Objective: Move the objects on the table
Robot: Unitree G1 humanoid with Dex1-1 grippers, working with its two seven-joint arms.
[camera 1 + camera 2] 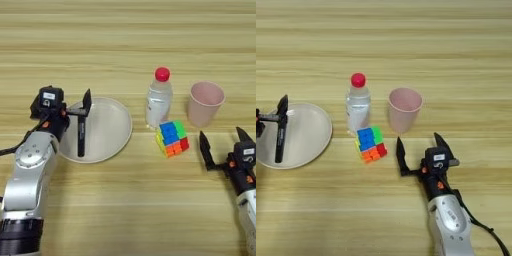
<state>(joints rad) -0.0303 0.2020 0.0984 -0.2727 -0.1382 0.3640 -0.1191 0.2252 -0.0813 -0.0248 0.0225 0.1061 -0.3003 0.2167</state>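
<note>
Lab-style test bench: bare wood-grain table (125,30), assorted props.

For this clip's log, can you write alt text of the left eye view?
The left gripper is over a cream plate, with a black marker on the plate below its fingers. Right of the plate stand a red-capped bottle and a pink cup, a puzzle cube in front; the right gripper waits open.

Even, bright light falls on the table (125,30); shadows are soft and short. The bottle (159,102) shows faint glare, well apart from the right gripper's fingers (401,159). Everything looks slightly soft.
</note>
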